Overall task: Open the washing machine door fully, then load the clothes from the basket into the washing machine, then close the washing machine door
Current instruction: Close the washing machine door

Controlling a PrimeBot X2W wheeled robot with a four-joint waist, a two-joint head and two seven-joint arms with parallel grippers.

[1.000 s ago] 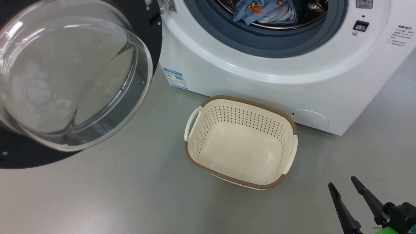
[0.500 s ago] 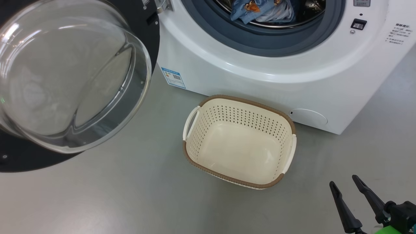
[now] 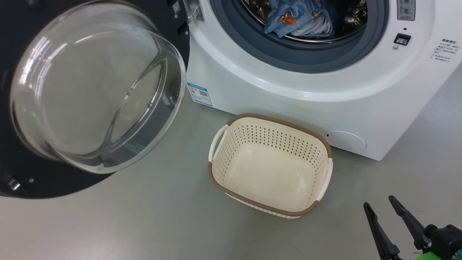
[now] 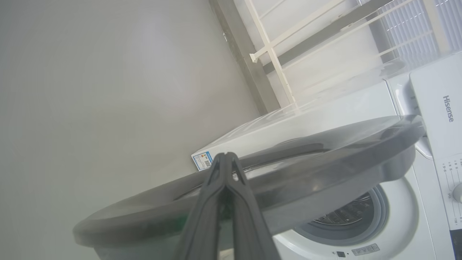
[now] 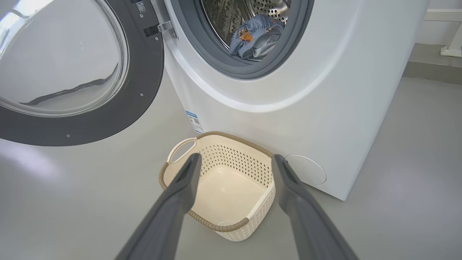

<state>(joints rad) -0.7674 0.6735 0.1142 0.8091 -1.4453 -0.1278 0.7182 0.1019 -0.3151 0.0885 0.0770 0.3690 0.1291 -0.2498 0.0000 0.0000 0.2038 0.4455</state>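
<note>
White front-loading washing machine (image 3: 288, 90): drum open. Round black-rimmed glass door (image 3: 90, 97): swung wide on the robot's left, its outer face just beside the left hand (image 4: 225, 159), fingers pressed together. Cream perforated plastic basket (image 3: 281, 122): empty, on the floor. Blue bear-print clothes (image 3: 299, 21): in the drum. Right hand (image 3: 379, 201): spread, well apart from the door.

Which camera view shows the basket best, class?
The head view: the basket sits whole and empty, seen from above. In the right wrist view the open right gripper covers part of it. The left wrist view faces the washing machine door.
</note>
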